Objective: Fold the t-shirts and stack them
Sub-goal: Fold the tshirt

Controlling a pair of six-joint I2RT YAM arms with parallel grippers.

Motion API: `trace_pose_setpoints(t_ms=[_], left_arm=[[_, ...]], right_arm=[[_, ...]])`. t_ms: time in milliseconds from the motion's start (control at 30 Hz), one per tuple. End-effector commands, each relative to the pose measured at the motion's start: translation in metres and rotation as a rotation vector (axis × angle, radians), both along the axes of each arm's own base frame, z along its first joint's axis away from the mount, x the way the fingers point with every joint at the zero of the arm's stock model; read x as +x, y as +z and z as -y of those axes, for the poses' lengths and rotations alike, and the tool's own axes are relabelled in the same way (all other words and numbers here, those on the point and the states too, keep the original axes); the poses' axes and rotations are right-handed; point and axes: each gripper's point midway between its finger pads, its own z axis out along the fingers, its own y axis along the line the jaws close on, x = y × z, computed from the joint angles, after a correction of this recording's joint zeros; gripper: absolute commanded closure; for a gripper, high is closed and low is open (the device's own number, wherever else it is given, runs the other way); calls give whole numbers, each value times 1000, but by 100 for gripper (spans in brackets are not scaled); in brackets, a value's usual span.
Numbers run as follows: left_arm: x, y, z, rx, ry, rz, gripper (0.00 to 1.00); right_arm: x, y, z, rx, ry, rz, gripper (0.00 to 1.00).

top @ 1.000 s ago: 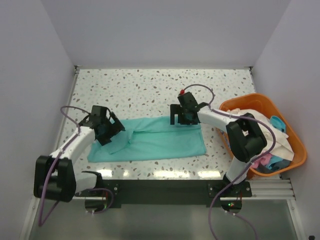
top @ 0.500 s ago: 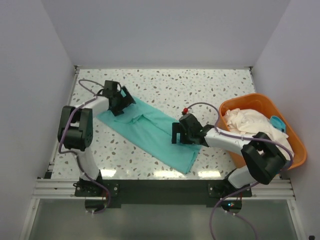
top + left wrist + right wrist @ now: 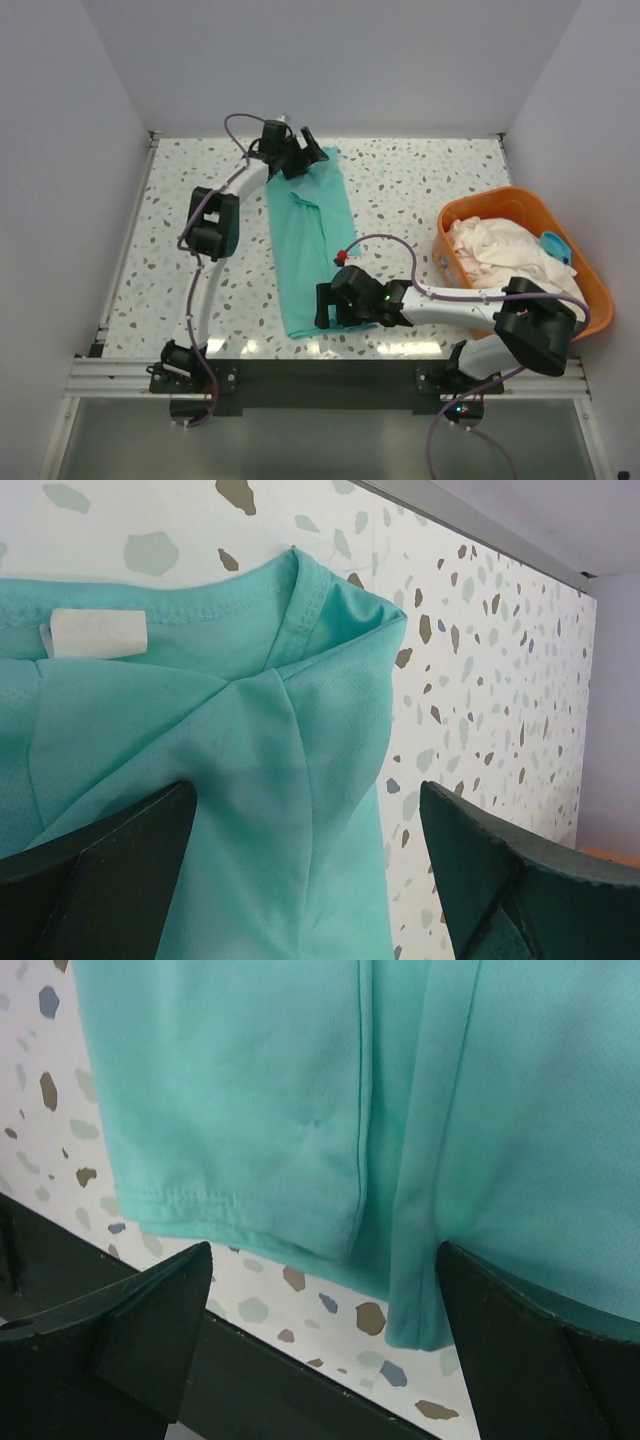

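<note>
The teal t-shirt (image 3: 305, 240) lies folded into a long narrow strip running from the far side of the table to the near edge. My left gripper (image 3: 300, 158) is at its far end, open over the collar (image 3: 300, 610), fingers spread wide with cloth (image 3: 250, 710) bunched up between them. My right gripper (image 3: 325, 305) is at the near end, open over the hem (image 3: 250, 1210), one finger (image 3: 130, 1330) off the cloth's corner. A cream-white t-shirt (image 3: 495, 250) and a light blue piece (image 3: 555, 245) lie in the orange basket (image 3: 592, 300).
The basket stands at the right edge of the speckled table (image 3: 430, 180). A white label (image 3: 98, 633) sits inside the collar. The black front rail (image 3: 250, 1390) runs just below the hem. Grey walls close in the back and sides.
The teal shirt has swung from lying sideways to lying lengthwise. The left gripper moved to the far edge with the collar end; the right gripper moved to the near edge with the hem end.
</note>
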Motion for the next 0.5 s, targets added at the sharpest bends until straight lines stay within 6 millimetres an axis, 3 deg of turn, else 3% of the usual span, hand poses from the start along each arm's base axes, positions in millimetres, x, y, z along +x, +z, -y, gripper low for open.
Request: trace_pose_setpoints(t_ms=[0, 133, 167, 233, 267, 367, 400, 433, 467], left_arm=[[-17, -51, 2, 6, -24, -104, 0], [-12, -14, 22, 1, -56, 18, 0], [-7, 7, 26, -4, -62, 62, 0], [-6, 36, 38, -18, -91, 110, 0], [-1, 75, 43, -37, -105, 177, 0], [-10, 131, 53, -63, -142, 252, 0], [-20, 168, 55, -61, -160, 309, 0], [-29, 176, 54, -49, -168, 308, 0], [-41, 207, 50, -31, -186, 356, 0]], right_arm=[[-14, 6, -4, 11, 13, -56, 1], [13, 53, -19, 38, 5, 72, 1], [19, 59, -9, -1, -23, 107, 1], [28, 80, -9, 15, -45, 158, 2], [29, 92, -6, 36, -53, 178, 1], [30, 110, 0, 74, -87, 206, 1], [32, 116, 10, 68, -114, 225, 1], [32, 119, 15, 62, -129, 234, 1], [31, 117, 24, 31, -136, 234, 1]])
